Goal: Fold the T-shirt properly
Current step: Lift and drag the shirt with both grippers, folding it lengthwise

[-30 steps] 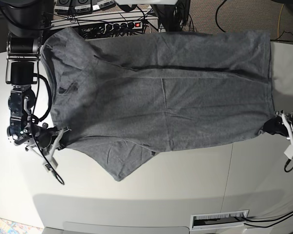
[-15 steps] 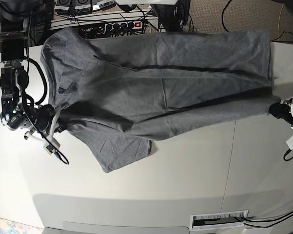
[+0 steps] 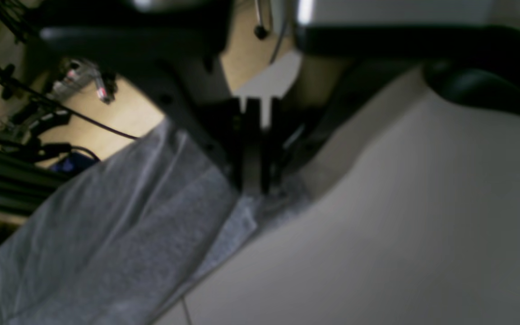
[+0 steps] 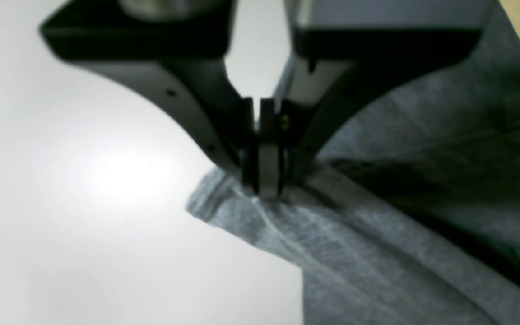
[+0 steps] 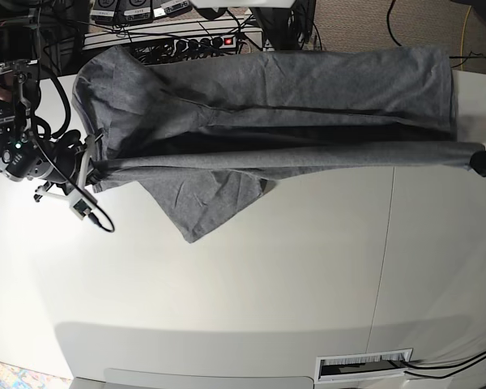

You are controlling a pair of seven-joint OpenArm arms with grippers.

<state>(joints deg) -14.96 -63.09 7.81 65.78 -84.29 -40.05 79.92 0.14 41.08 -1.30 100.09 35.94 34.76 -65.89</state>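
Both my grippers are clamped tight on cloth: the right gripper (image 4: 264, 192) pinches a shoulder corner at nine o'clock in the base view, the left gripper (image 3: 253, 189) the hem corner at three. Since a second ago I have lifted that near edge and carried it toward twelve o'clock, so the T-shirt (image 5: 292, 89) now hangs taut between them over the white table (image 5: 267, 275). The lengthwise fold looks about half made, one sleeve dangling toward six.
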